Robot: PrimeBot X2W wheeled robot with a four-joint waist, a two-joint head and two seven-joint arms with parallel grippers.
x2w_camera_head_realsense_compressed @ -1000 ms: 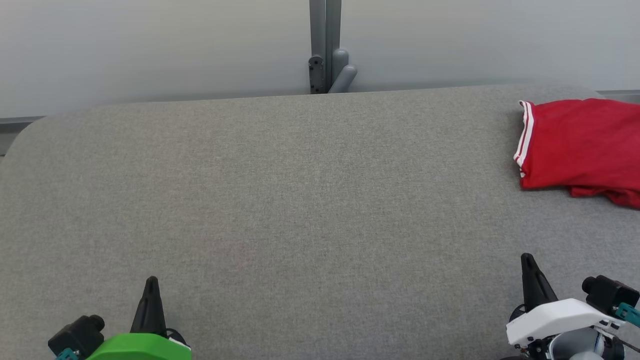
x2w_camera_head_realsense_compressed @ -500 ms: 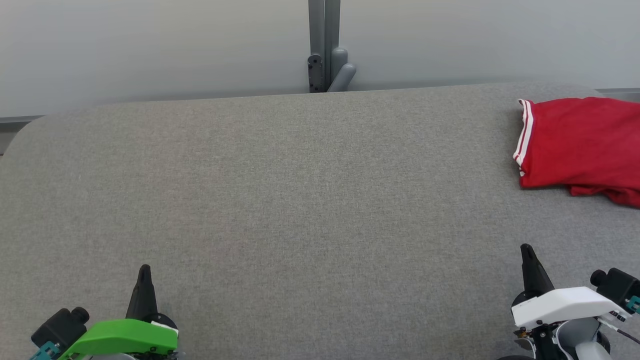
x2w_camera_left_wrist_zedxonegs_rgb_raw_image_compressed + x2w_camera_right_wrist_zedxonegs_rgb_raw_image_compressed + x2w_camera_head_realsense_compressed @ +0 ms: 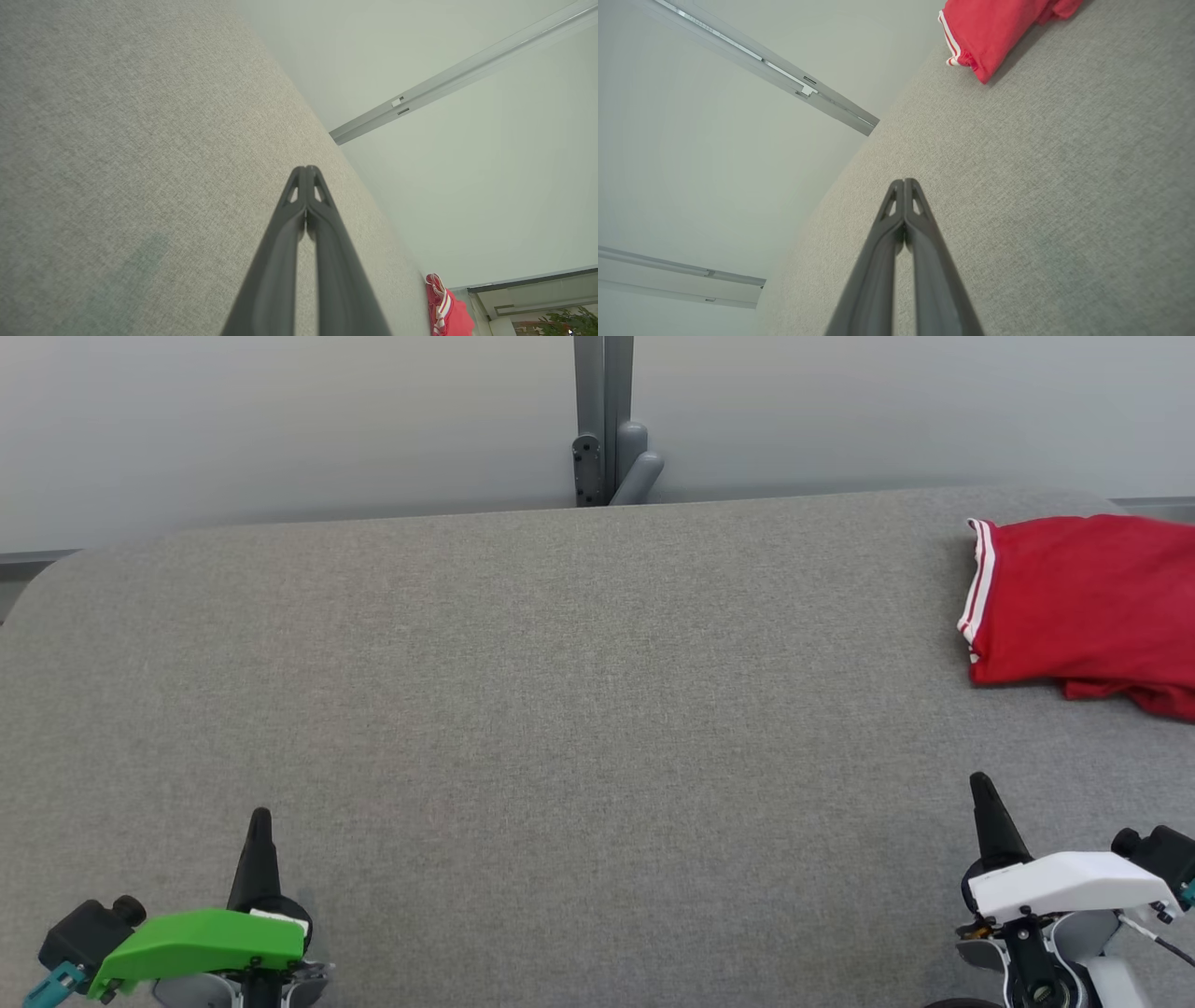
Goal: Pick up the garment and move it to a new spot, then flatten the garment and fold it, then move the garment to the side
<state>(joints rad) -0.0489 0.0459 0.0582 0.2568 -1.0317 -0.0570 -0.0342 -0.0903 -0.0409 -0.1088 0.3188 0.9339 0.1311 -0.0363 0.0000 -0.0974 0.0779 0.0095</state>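
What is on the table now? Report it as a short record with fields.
surface: grey cloth-covered table
garment: red with white stripes at one edge, lying at the table's far right, cut off by the picture's edge
left gripper: shut, empty, over the table's near left
right gripper: shut, empty, over the near right, apart from the garment
background: pale wall with a grey post
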